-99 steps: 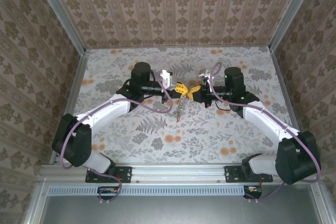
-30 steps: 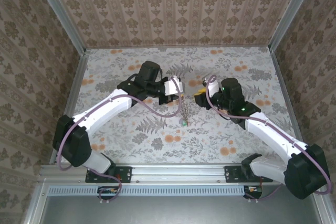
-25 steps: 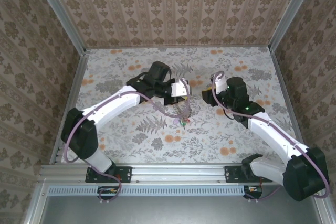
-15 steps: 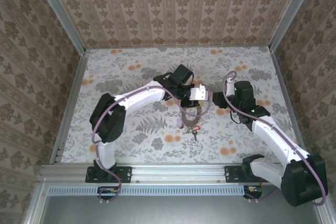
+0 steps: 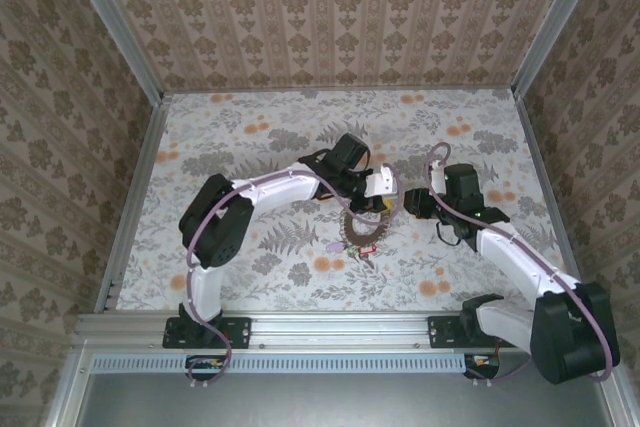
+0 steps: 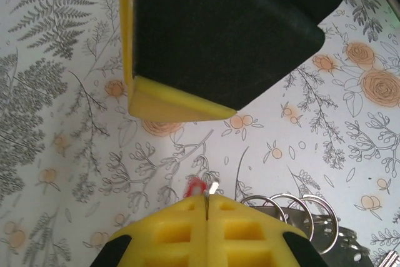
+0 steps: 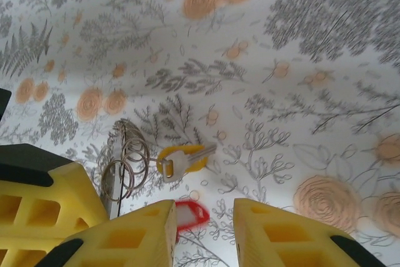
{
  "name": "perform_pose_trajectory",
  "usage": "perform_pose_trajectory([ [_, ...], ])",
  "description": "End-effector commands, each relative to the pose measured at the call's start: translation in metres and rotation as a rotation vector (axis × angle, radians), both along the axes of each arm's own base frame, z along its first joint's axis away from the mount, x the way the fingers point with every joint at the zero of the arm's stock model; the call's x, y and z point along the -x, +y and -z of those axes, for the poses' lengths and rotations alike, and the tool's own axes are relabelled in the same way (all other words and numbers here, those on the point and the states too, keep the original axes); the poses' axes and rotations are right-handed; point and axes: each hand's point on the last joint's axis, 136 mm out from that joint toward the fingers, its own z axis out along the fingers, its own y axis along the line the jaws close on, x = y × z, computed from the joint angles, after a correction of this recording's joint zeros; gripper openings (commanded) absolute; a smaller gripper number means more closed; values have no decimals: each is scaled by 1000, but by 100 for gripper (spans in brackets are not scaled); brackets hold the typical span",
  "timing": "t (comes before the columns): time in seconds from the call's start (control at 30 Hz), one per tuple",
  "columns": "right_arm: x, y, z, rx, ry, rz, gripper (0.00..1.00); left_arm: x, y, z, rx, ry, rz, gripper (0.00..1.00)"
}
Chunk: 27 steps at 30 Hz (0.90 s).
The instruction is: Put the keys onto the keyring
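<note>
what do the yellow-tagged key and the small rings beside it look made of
Yellow-tagged key: shiny silver blade, likely metal; its smooth yellow head cover looks like plastic. Small silver rings: thin, glinting wire loops, probably steel.

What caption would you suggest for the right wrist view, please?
Open right claw above floral table, a red tag seen through its gap, a yellow-tagged key and metal rings beyond.

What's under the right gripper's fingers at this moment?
A red key tag shows below the gap between the open fingers of the right gripper. One finger covers the tag's near end, so the key itself cannot be seen.
</note>
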Motion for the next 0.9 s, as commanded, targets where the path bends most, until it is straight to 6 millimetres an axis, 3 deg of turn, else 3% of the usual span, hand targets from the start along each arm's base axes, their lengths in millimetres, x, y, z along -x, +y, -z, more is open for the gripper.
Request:
perform_pose_trajectory([
  [0.0, 7, 11, 10, -51, 70, -51, 31, 2, 1, -38, 133, 16, -13, 0],
  [0.17, 11, 32, 10, -110, 19, -172, 34, -4, 14, -70, 288, 35, -52, 0],
  [0.33, 10, 50, -2, -130, -111, -274, 35, -2, 28, -89, 373, 51, -37, 0],
  [0.63, -1, 70, -46, -144, -317, -390, 36, -3, 33, -96, 400, 59, -28, 0],
  [0.87, 6, 88, -43, -153, -316, -453, 34, -5, 29, -100, 416, 68, -20, 0],
])
